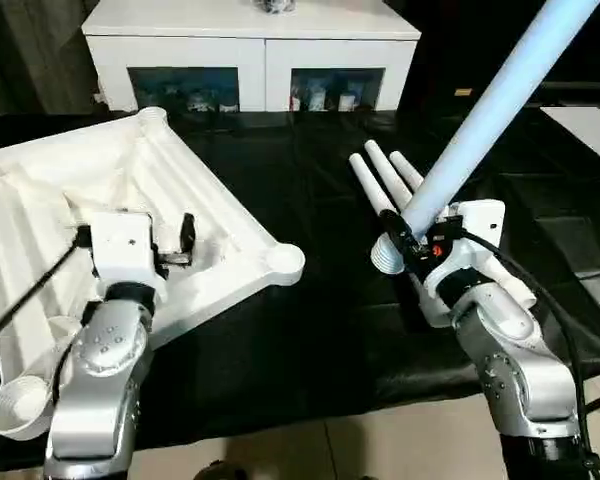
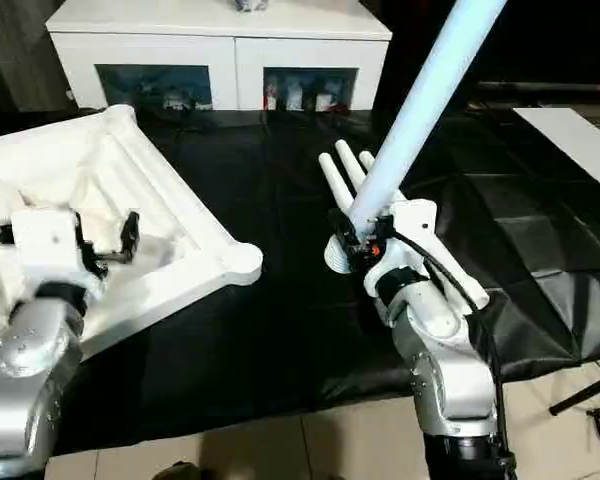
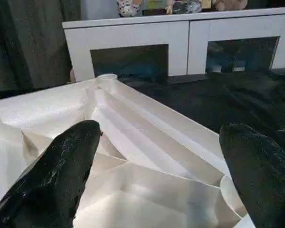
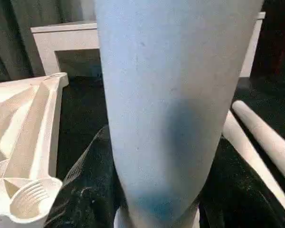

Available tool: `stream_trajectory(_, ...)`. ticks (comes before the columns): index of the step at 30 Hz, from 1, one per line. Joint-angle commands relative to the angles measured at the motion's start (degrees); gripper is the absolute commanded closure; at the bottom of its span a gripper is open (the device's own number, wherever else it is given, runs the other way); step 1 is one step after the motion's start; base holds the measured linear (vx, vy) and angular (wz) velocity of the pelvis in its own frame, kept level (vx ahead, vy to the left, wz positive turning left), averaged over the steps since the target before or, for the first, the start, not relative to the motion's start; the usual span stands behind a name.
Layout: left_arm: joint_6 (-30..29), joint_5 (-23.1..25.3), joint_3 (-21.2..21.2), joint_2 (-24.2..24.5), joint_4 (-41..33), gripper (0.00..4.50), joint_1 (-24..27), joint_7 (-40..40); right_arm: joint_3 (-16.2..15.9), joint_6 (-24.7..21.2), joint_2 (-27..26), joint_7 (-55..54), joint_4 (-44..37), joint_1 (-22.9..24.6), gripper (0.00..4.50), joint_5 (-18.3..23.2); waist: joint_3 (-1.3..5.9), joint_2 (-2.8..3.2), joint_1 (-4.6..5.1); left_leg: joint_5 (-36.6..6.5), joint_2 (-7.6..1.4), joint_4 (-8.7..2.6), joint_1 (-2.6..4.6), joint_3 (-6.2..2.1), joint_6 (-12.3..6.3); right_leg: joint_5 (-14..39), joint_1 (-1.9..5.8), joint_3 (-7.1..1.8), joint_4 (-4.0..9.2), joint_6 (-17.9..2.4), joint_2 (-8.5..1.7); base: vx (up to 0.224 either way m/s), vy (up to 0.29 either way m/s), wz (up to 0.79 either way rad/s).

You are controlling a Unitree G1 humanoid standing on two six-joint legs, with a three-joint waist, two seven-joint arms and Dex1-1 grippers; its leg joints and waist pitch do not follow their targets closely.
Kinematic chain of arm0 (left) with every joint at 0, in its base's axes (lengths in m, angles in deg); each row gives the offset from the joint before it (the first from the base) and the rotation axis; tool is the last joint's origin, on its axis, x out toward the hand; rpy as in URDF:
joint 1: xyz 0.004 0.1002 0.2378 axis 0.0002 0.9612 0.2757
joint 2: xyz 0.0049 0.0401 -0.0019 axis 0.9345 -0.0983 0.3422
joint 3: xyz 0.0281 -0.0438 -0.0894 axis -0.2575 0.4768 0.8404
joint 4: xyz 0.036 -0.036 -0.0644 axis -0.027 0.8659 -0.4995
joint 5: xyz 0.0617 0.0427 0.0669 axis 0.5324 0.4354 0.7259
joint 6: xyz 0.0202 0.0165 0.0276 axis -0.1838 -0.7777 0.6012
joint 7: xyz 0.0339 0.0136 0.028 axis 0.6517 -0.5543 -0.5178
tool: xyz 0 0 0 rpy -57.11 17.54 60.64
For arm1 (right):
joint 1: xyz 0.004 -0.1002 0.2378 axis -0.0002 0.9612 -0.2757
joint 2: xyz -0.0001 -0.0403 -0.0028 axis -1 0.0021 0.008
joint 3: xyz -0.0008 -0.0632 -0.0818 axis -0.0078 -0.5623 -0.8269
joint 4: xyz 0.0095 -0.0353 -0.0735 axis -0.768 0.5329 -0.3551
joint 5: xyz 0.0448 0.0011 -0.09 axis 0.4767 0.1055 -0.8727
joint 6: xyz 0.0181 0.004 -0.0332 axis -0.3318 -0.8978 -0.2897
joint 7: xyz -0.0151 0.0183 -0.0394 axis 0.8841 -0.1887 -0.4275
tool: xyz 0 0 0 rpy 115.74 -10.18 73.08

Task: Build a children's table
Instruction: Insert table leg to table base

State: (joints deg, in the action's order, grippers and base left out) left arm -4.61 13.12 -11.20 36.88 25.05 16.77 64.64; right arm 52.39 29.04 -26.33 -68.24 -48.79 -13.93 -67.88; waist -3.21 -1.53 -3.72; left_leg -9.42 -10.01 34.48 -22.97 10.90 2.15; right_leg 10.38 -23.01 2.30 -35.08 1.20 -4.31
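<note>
No readable text, label, brand, number or sign stands on anything here.

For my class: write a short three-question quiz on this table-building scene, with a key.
1. True or false: the right gripper is holding a leg that rises up and away from the black mat.
2. How many legs lie loose on the mat beside that gripper? A) one B) three C) five
3. Fill in: the table top lies with its ribbed ______ facing up, and the left gripper hangs open over it.

Key: 1 true. 2 B, the three loose legs lie side by side. 3 underside.
</note>
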Motion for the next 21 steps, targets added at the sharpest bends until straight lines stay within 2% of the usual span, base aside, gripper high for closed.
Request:
stream_trajectory(1, 0.33, 0.77, 0.04, -0.25, -0.75, 0.0, -0.58, -0.53, 0.24, 1.16, 0.49, 0.43, 0.75, -1.08, 2.65, -0.44, 3.25, 0.89, -0.21, -23.67, -2.74, -5.03, 2.09, -2.1, 3.85, 21.51, 0.6, -2.04, 5.38, -3.68, -3.18, 0.0, 0.0, 0.0)
stream_trajectory(2, 0.33, 0.77, 0.04, -0.25, -0.75, 0.0, -0.58, -0.53, 0.24, 1.16, 0.49, 0.43, 0.75, -1.08, 2.65, -0.44, 3.23, 0.65, -0.07, -24.13, -2.73, -5.04, 2.12, -2.02, 3.92, 21.66, 0.5, -2.02, 5.5, -3.54, -3.05, 0.0, 0.0, 0.0)
stream_trajectory(3, -0.21, 0.97, 0.06, -0.11, -0.87, 0.0, -0.86, -0.49, 0.1, 1.02, 0.29, 0.54, 0.84, -1.21, 2.65, -0.28, 3.05, 0.38, -0.47, -24.26, -1.98, -6.32, -0.4, -4.08, 1.78, 20.49, 2.7, 0.16, 4.28, -4.56, -3.91, 0.0, 0.0, 0.0)
stream_trajectory(4, -0.2, 1.34, -0.1, 0.0, -0.82, 0.0, -1.0, -0.56, -0.76, 1.47, 0.18, 0.64, 1.12, -1.28, 2.65, -0.93, 3.39, 1.97, -0.25, -25.74, -2.02, -6.82, -0.75, -5.62, 0.67, 18.48, 3.05, 1.85, 3.9, -5.24, -3.55, 0.001, -0.007, 0.32)
stream_trajectory(5, -0.46, 2.23, -0.55, 0.42, -0.79, 0.0, -1.01, -0.76, -1.43, 1.49, -0.55, 0.86, 1.31, -1.41, 2.65, -0.66, 3.77, 2.46, 0.06, -26.4, -2.43, -6.39, 0.14, -6.7, 0.97, 14.69, 2.69, 2.3, 3.86, -6.33, -3.23, 0.001, -0.007, 0.32)
stream_trajectory(6, -0.6, 2.92, -0.88, 0.72, -0.75, 0.0, -0.98, -0.93, -1.83, 1.45, -1.08, 1.01, 1.42, -1.48, 2.65, -0.39, 3.5, 3.07, 1.08, -29.24, -3.36, -7.06, -0.28, -9.44, 1.75, 8.99, 3.36, 3.49, 2.62, -8.7, -2.39, 0.009, -0.032, 0.52)
stream_trajectory(7, -0.6, 2.92, -0.88, 0.72, -0.75, 0.0, -0.98, -0.93, -1.83, 1.45, -1.08, 1.02, 1.42, -1.48, 2.65, -0.39, 3.19, 3.89, 2.09, -35.32, -4.91, -9.0, 0.35, -13.33, 2.86, 8.08, 3.29, 4.38, -0.19, -9.31, -0.63, 0.01, -0.074, 0.48)
stream_trajectory(8, -0.6, 2.84, -1.01, 0.84, -0.89, 0.0, -0.94, -0.71, -2.43, 1.52, -1.66, 1.05, 1.7, -1.69, 2.65, -0.35, 3.08, 4.75, 2.2, -37.8, -5.31, -9.65, 1.13, -15.25, 3.36, 8.72, 2.74, 4.45, -1.85, -9.57, 0.09, 0.01, -0.074, 0.48)
stream_trajectory(9, -0.72, 2.69, -1.03, 0.9, -1.11, 0.0, -0.98, -0.57, -2.74, 1.31, -2.28, 1.09, 1.98, -1.91, 2.65, 0.0, 2.97, 4.51, 2.67, -38.4, -5.62, -10.39, 2.25, -18.86, 1.91, 11.17, 1.66, 3.22, -4.15, -10.61, 0.79, 0.016, -0.129, 0.52)
stream_trajectory(10, -0.67, 2.42, -1.1, 0.93, -1.31, 0.0, -1.01, -0.24, -2.87, 1.25, -2.81, 1.0, 2.37, -2.13, 2.65, 0.22, 2.98, 4.63, 2.3, -37.81, -3.62, -10.58, 1.89, -20.01, 0.82, 11.91, 1.58, 2.24, -5.03, -12.11, 1.09, 0.003, -0.197, 0.6)
stream_trajectory(11, -0.52, 2.5, -1.28, 1.11, -1.45, 0.0, -0.96, 0.01, -2.6, 0.86, -3.5, 1.05, 2.63, -2.21, 2.65, 1.11, 3.02, 4.38, 2.07, -37.57, -2.16, -10.77, 1.35, -20.39, 0.72, 11.9, 1.83, 1.64, -4.77, -13.47, 0.96, 0.003, -0.197, 0.6)
stream_trajectory(12, -0.36, 2.29, -1.33, 1.11, -1.59, 0.0, -0.85, 0.38, -2.01, 0.19, -4.82, 1.38, 3.15, -2.36, 2.65, 2.95, 2.97, 3.59, 1.45, -36.14, -4.67, -9.33, 2.33, -16.89, -0.39, 10.34, 0.89, 0.22, -3.46, -14.95, -0.24, 0.0, -0.275, 0.54)
stream_trajectory(13, -0.66, 2.17, -1.15, 1.01, -1.49, 0.0, -1.08, 0.32, -2.47, 0.28, -4.95, 1.17, 3.74, -2.47, 2.65, 2.33, 2.74, 2.89, 0.67, -34.19, -0.79, -6.88, 1.1, -13.2, -0.41, 14.31, 1.31, -1.14, 1.64, -19.63, -1.47, -0.009, -0.319, 0.36)
stream_trajectory(14, -0.96, 2.07, -0.95, 0.91, -1.37, 0.0, -1.31, 0.22, -2.95, 0.42, -4.97, 0.97, 4.25, -2.55, 2.65, 1.62, 2.79, 1.2, 0.07, -29.24, 2.78, -1.58, 1.23, -10.24, -0.09, 20.33, 0.89, -2.08, 5.96, -23.45, -3.3, -0.009, -0.319, 0.36)
stream_trajectory(15, -0.68, 2.23, -0.76, 0.92, -1.15, 0.0, -1.65, 0.23, -3.28, 0.15, -4.88, 0.61, 4.7, -2.63, 2.65, 0.93, 2.61, -0.08, -2.56, -15.62, 4.1, 9.97, -0.48, -4.85, -3.53, 32.11, 2.66, -4.2, 9.01, -22.46, -7.04, 0.019, -0.28, 0.08)
stream_trajectory(16, -0.85, 2.56, -0.69, 1.15, -0.79, 0.0, -2.03, 0.25, -3.57, 0.31, -4.57, -0.61, 4.85, -2.55, 2.65, -0.6, 2.24, -0.69, -4.02, -8.55, 3.92, 8.19, -3.8, -5.15, -3.55, 27.5, 5.83, -5.87, 6.58, -11.0, -6.71, 0.014, -0.234, 0.03)
stream_trajectory(17, -0.96, 2.78, -0.69, 1.35, -0.56, 0.0, -2.24, 0.28, -3.64, 0.42, -4.42, -1.42, 4.88, -2.48, 2.65, -1.52, 2.41, -0.55, -5.01, -6.89, 3.67, 6.44, -2.79, -5.26, -3.23, 25.42, 5.37, -6.17, 6.15, -4.54, -6.6, 0.014, -0.234, 0.03)
stream_trajectory(18, -1.07, 2.81, -0.52, 1.63, -0.05, 0.0, -2.55, 0.38, -4.56, 2.19, -3.67, -4.2, 5.16, -2.24, 2.65, -5.5, 2.92, -0.48, -5.49, -6.72, 3.0, 3.52, -0.8, -5.24, -4.96, 23.38, 5.35, -6.23, 5.89, 5.87, -6.12, -0.047, -0.198, 0.17)
stream_trajectory(19, -1.07, 2.81, -0.52, 1.63, -0.05, 0.0, -2.55, 0.38, -4.56, 2.19, -3.67, -4.2, 5.16, -2.24, 2.65, -5.5, 3.51, 0.75, -5.81, -5.78, 1.53, 0.46, 0.51, -5.85, -6.22, 16.88, 5.79, -4.48, 5.68, 9.11, -4.98, -0.048, -0.156, 0.23)
stream_trajectory(20, -1.09, 2.18, -0.17, 1.62, 0.7, 0.0, -2.88, 0.67, -6.94, 4.36, -1.36, -7.17, 5.76, -1.98, 2.65, -12.04, 3.85, 1.66, -5.9, -5.32, 0.48, -0.39, 1.37, -6.05, -6.88, 12.43, 5.34, -3.71, 5.74, 9.63, -3.86, -0.048, -0.156, 0.23)
stream_trajectory(21, -0.8, 2.02, -0.15, 1.55, 0.98, 0.0, -2.76, 0.79, -7.66, 5.13, -0.25, -7.21, 5.92, -1.64, 2.65, -13.67, 4.17, 2.53, -5.19, -5.12, -3.6, -1.38, 3.19, -7.57, -8.18, 7.39, 3.1, -1.96, 4.49, 9.49, -2.4, -0.045, -0.111, 0.24)
